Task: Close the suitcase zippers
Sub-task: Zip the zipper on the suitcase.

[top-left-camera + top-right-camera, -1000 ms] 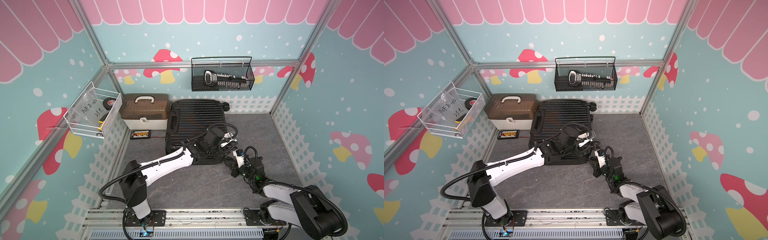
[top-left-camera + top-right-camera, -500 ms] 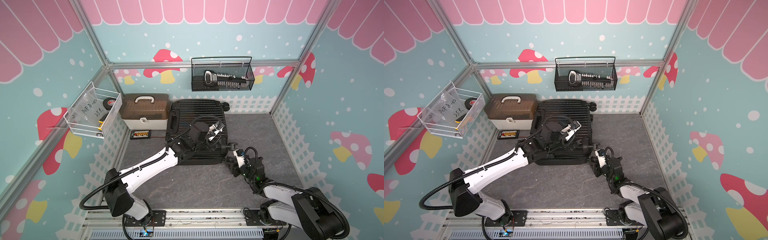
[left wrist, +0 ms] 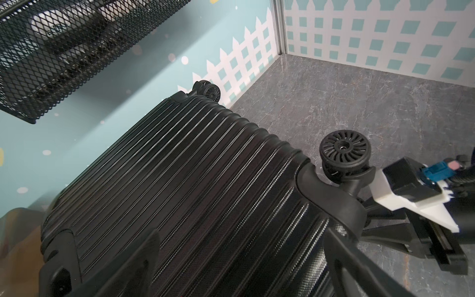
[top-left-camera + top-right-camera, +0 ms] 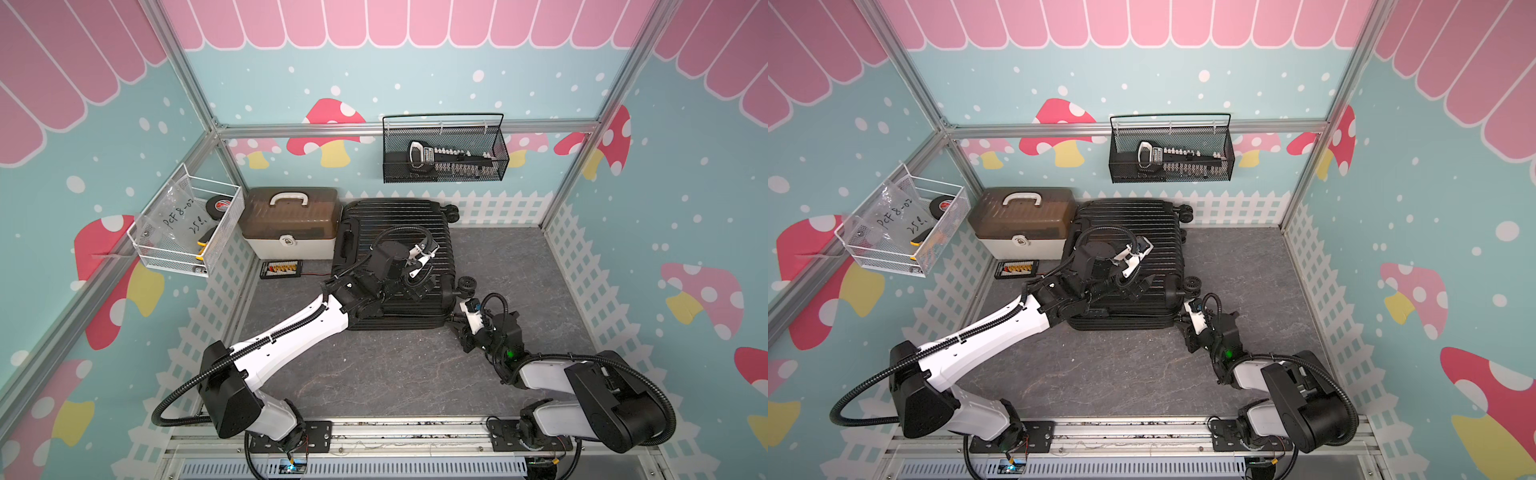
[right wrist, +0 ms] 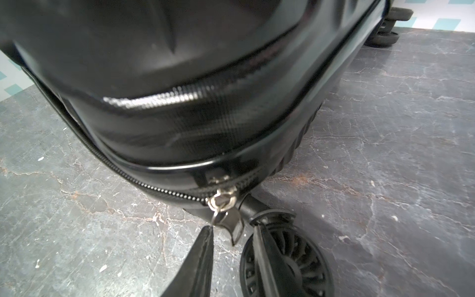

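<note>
The suitcase [image 4: 399, 224] lies flat on the worktop [image 4: 395, 374], the left hand [image 3: 243, 231] spread wide over it. The zipper pull [image 5: 221, 200] is bracketed, ungripped, by the narrowly parted right hand [image 5: 232, 226]; pinching and dragging are called for.

One suitcase [image 4: 399, 224], two of its wheels showing in a top view: near wheel [image 4: 467, 284], far wheel [image 4: 452, 211]. One zip pull [image 5: 222, 200] in the right wrist view. One box [image 4: 291, 220]. Two baskets: white basket [image 4: 226, 224], black basket [image 4: 444, 176]. One tape roll [image 4: 222, 204]. One small tray [image 4: 280, 269]. Two arms: left arm [image 4: 291, 336], right arm [image 4: 548, 370]. Two claws: left claw [image 3: 243, 231], right claw [image 5: 232, 231]
</note>
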### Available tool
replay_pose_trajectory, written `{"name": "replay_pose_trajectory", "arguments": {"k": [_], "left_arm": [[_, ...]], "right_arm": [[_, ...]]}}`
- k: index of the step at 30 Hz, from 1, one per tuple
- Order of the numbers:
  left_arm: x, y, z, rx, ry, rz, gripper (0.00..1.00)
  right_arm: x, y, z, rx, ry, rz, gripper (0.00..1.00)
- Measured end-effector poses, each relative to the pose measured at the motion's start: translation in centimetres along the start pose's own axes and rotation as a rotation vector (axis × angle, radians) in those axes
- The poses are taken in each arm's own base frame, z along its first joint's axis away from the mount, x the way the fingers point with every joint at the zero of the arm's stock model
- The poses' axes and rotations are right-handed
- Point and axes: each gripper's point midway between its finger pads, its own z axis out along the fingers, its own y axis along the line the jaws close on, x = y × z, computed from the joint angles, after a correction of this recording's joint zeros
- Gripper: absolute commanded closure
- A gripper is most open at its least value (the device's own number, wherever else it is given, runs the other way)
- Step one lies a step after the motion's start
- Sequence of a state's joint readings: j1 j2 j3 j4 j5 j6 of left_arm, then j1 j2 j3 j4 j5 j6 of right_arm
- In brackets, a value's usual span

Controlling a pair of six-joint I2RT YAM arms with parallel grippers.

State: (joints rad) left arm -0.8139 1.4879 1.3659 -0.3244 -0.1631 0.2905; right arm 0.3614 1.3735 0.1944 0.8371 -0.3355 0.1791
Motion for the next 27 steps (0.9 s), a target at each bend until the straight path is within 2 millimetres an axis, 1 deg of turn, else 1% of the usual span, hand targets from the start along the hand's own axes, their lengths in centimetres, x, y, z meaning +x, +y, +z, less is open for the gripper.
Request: {"name": "replay_pose_trajectory", "arguments": {"k": [7,12,15,20,24,25,27], "left_arm": [[0.1,0.1,0.0,-0.001,0.002,0.000,0.00],[0.3,0.0,0.1,0.000,0.008,0.001,0.00],[0.4,0.0,0.1,0.001,0.012,0.001,0.00],[0.7,0.3,0.1,-0.003,0.019,-0.014,0.00],[1.2,1.3,0.1,-0.018,0.032,-0.066,0.01],[1.3,1.8,0.1,-0.027,0.035,-0.089,0.01],[1.8,3.4,-0.1,-0.063,0.046,-0.161,0.02]], "right_arm": [[-0.1,-0.3,0.4,0.007,-0.018,-0.014,0.73],[-0.2,-0.4,0.6,0.012,-0.030,-0.022,0.77],[-0.3,-0.4,0.6,0.013,-0.041,-0.028,0.84],[-0.5,-0.2,0.6,0.002,-0.057,-0.037,0.99],[-0.6,-0.1,0.5,0.000,-0.067,-0.043,1.00],[-0.7,-0.1,0.5,0.000,-0.069,-0.044,1.00],[-0.7,0.0,0.4,0.000,-0.076,-0.046,1.00]]}}
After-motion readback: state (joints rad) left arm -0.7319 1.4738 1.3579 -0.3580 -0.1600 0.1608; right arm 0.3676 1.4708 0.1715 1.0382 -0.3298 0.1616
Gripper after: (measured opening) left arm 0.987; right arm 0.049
